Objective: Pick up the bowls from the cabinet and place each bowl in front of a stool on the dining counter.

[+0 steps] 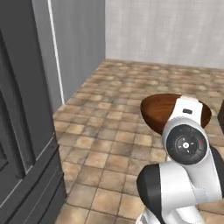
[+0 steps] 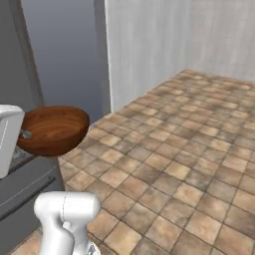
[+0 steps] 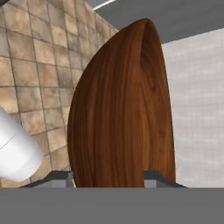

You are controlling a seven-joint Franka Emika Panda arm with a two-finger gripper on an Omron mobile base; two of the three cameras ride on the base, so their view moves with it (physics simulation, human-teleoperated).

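A glossy reddish-brown bowl (image 1: pixel 159 111) with a wood-grain look is held up in the air, well above a floor of brown and tan tiles (image 1: pixel 109 144), gripped at its rim by the robot's tool (image 3: pixel 109 177). Seen from the hand, the bowl fills the space between the two fingertips (image 3: pixel 59 179), which are closed against its wall. A dark grey door (image 1: pixel 22 113) stands at the left, pale walls (image 2: pixel 164 45) behind.

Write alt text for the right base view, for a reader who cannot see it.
A glossy reddish-brown bowl is held above the tiled floor at the left of the picture by the robot's white hand. Grey walls stand behind, a dark grey unit below the bowl.
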